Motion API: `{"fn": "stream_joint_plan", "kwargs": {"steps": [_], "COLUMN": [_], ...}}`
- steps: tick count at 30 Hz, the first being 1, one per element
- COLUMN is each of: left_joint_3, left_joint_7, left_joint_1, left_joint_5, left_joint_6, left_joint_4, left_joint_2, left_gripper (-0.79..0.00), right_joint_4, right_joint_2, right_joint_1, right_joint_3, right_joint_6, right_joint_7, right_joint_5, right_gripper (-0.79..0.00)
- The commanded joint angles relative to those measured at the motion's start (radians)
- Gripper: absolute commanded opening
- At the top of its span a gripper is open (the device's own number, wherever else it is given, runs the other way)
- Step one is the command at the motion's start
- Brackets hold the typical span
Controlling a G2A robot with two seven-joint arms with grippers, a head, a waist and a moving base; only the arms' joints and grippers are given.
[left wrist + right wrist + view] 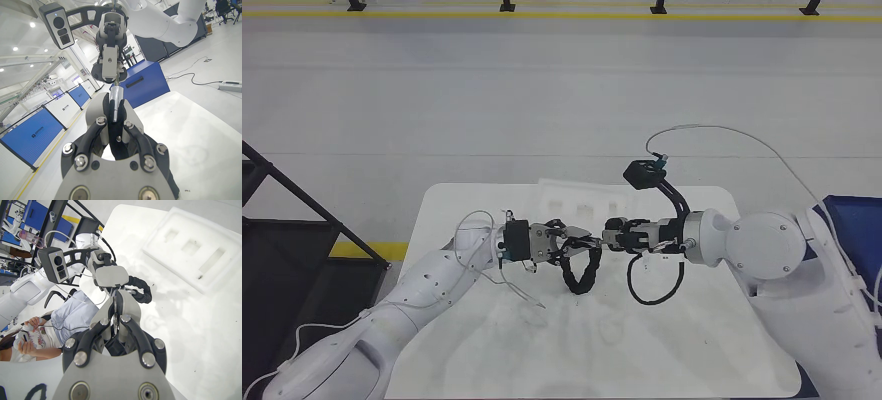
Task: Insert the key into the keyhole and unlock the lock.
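Note:
My left gripper (115, 103) is shut on a chrome cylinder lock (116, 94) whose black cable loop (582, 272) hangs below it above the white table (692, 330). Facing it, my right gripper (116, 294) is shut on a flat metal key (115, 308). In the left wrist view the key (118, 72) points from the right gripper (111, 79) straight at the lock's end, and its tip reaches the keyhole. From above, the left gripper (577, 243) and right gripper (600, 241) meet tip to tip over the table's middle. How deep the key sits is hidden.
A white foam tray (572, 200) with rectangular recesses lies at the table's far edge behind the grippers, and also appears in the right wrist view (192, 247). Beside the table stand a blue cabinet (145, 77) and a black frame (282, 200).

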State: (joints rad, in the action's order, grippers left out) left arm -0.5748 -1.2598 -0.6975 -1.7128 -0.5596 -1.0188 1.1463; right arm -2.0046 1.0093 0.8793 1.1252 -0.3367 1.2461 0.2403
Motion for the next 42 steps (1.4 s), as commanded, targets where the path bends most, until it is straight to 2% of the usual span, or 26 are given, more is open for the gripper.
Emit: {"fn": "stream_joint_plan", "kwargs": {"steps": [1,20,21,22,23,25,26,32,38,42], "left_joint_3": [-0.001,-0.008,-0.008,-0.007,-0.006,-0.003,-0.001,0.009,0.006,-0.006], "left_joint_7": [0.005,0.056,0.058,0.059,0.061,0.066,0.070,0.105,0.148,0.183], "left_joint_1": [-0.001,-0.009,-0.009,-0.010,-0.011,-0.012,-0.013,-0.014,-0.018,-0.021], "left_joint_5": [-0.004,0.009,0.010,0.011,0.013,0.020,0.026,0.091,0.177,0.234], "left_joint_6": [-0.005,-0.056,-0.058,-0.060,-0.062,-0.067,-0.070,-0.105,-0.149,-0.184], "left_joint_4": [-0.002,-0.028,-0.028,-0.028,-0.027,-0.026,-0.024,-0.003,0.022,0.023], "left_joint_2": [0.001,0.004,0.004,0.004,0.004,0.004,0.004,0.006,0.002,-0.006], "left_gripper": [-0.785,-0.785,-0.785,-0.785,-0.785,-0.785,-0.785,-0.785,-0.785,-0.785], "right_joint_4": [0.000,0.013,0.015,0.018,0.021,0.027,0.029,0.050,0.070,0.047], "right_joint_2": [0.000,0.001,0.002,0.002,0.002,0.002,0.002,-0.001,-0.009,-0.020], "right_joint_1": [-0.002,-0.026,-0.027,-0.027,-0.028,-0.029,-0.030,-0.026,-0.019,-0.007], "right_joint_3": [-0.003,-0.050,-0.050,-0.050,-0.050,-0.049,-0.048,-0.020,0.013,0.036], "right_joint_6": [-0.005,-0.036,-0.037,-0.039,-0.040,-0.040,-0.038,0.032,0.258,0.386], "right_joint_7": [-0.005,-0.031,-0.036,-0.040,-0.043,-0.047,-0.050,-0.083,-0.067,-0.056], "right_joint_5": [0.003,0.022,0.022,0.021,0.020,0.018,0.015,-0.018,-0.058,0.001], "right_gripper": [-0.785,-0.785,-0.686,-0.511,-0.443,-0.080,0.000,0.000,0.000,0.000]}}
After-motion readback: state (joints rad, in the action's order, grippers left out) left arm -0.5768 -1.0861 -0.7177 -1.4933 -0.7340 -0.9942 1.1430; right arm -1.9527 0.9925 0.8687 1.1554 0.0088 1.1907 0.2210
